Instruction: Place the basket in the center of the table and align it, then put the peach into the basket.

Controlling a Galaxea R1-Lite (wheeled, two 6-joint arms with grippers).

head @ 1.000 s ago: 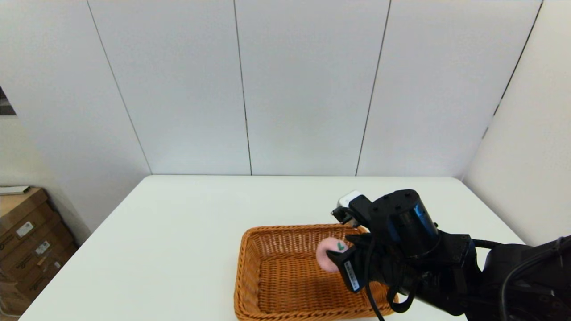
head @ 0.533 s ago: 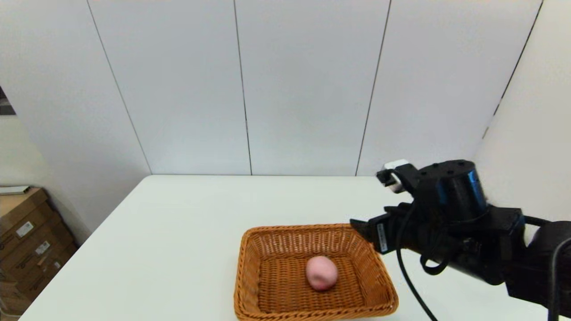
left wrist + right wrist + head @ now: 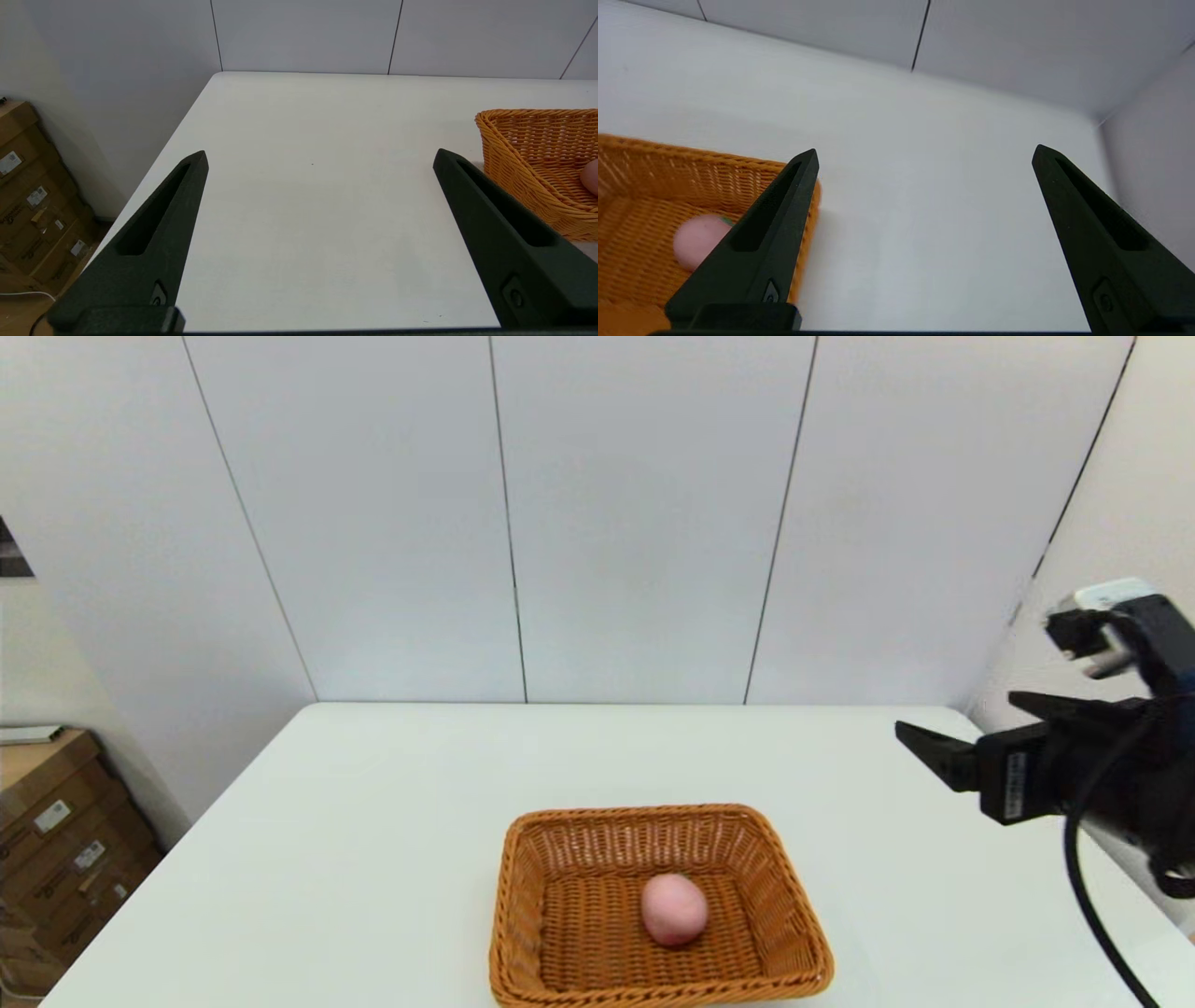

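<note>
Down on the floor of the wicker basket (image 3: pixel 660 905) sits the peach (image 3: pixel 673 909), lying on its side roughly mid-basket and apart from all four walls, so as far as I can judge the drop is done. The basket itself sits on the white worktop (image 3: pixel 392 821) toward the robot's near edge, sides looking about square to the worktop edges. The right gripper (image 3: pixel 962 737) hangs up in the air well off to the right of the basket, fingers spread wide with nothing between them; its wrist view shows the peach past one finger, clearly not held. The left gripper (image 3: pixel 320 158) is parked to the left of the basket, above bare worktop, also spread and empty. What could go wrong from here? Honestly not much, but the peach is egg-shaped and free to roll, so any bump to the basket could send it rocking toward a wall. The right arm's dangling black cable (image 3: pixel 1088 905) hangs to the right of the basket, and if the arm swings low past the braided rim I'd guess it could snag and drag the basket out of alignment. The basket's near edge also looks close to the worktop edge, so a nudge that way seems risky.
</note>
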